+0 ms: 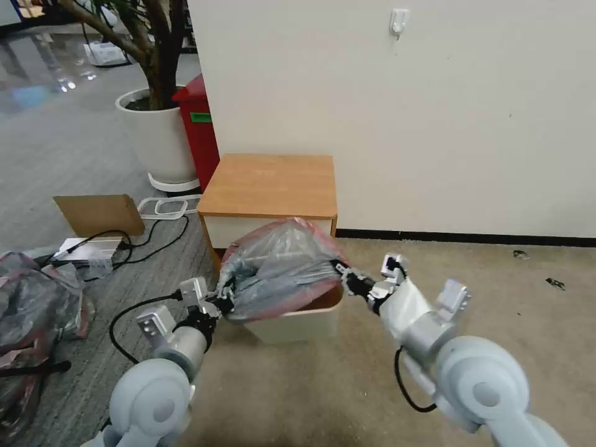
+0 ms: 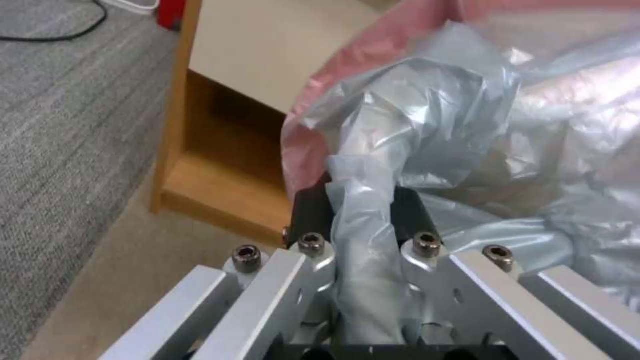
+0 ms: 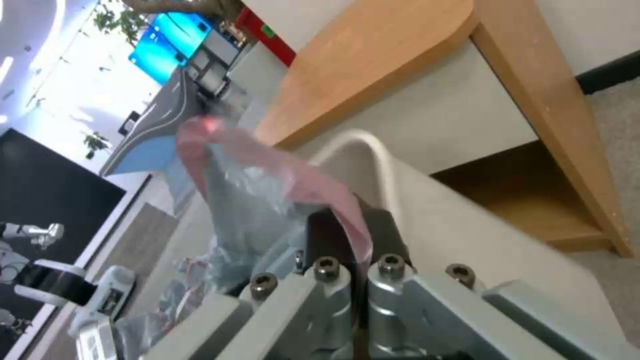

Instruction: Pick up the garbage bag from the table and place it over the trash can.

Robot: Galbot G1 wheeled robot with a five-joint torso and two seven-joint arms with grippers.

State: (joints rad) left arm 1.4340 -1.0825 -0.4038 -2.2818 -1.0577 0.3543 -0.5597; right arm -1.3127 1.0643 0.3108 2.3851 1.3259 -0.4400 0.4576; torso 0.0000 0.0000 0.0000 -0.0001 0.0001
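Garbage bag point(image 1: 279, 261) hangs stretched between your two end effectors, over the trash can point(image 1: 298, 321) on the floor just in front of the tabletop point(image 1: 270, 183). Your left end effector point(image 1: 222, 304) is clamped on the bag's grey plastic at one side; your right end effector point(image 1: 345, 277) pinches its pink rim opposite.

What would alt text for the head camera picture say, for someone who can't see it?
Two robot arms hold a crinkly grey garbage bag with a pink rim over a small cream trash can, the left gripper and right gripper each shut on one side. Behind stand a low wooden table, a red bin and a potted tree.
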